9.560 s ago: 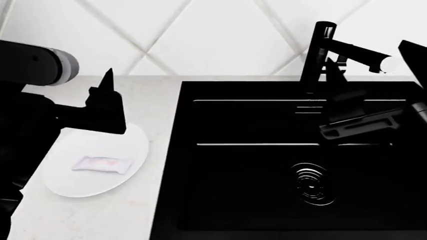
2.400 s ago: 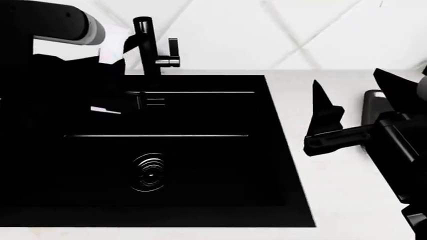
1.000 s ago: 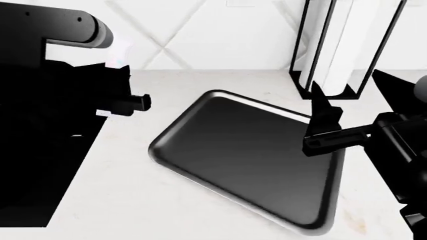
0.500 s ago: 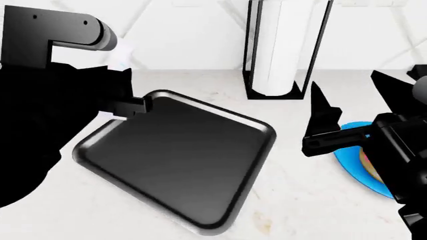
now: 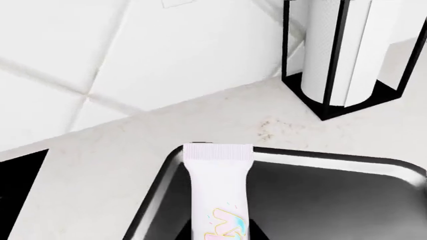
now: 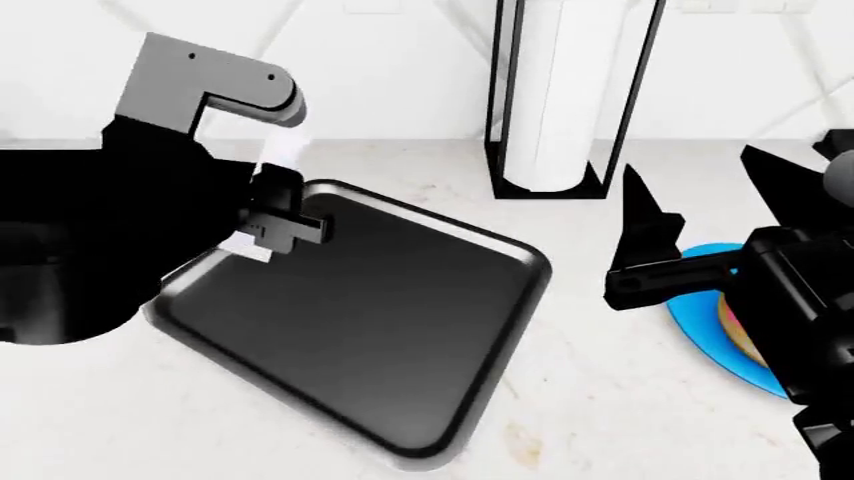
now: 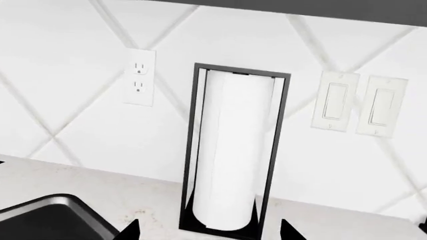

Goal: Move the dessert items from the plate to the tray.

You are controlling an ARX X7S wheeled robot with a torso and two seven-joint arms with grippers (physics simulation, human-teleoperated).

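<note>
Left gripper: black, over the far-left edge of the tray; fingers clamped on the wrapped bar, which sticks out past the fingertips.
Wrapped bar: small white, faintly pink wrapped bar with crimped ends; pastel print on the wrapper; held off the surface, its free crimped end above the tray's rim in the left wrist view. In the head view only slivers of white show around the gripper.
Tray: large glossy black rectangular tray with rounded corners and a raised rim; lies flat on the white speckled countertop, turned at an angle; nothing rests on its floor.
Right gripper: black, held above the counter to the right of the tray; fingers spread apart, nothing between them.
Blue plate: round, bright blue, on the counter right of the tray, mostly hidden behind the right gripper; a pinkish-tan edge of something shows on it, too covered to identify.
Paper towel holder: black wire frame with a white roll; upright at the back of the counter, beyond the tray.
Wall: white diagonal tiles; white outlet and two white switches either side of the holder.
</note>
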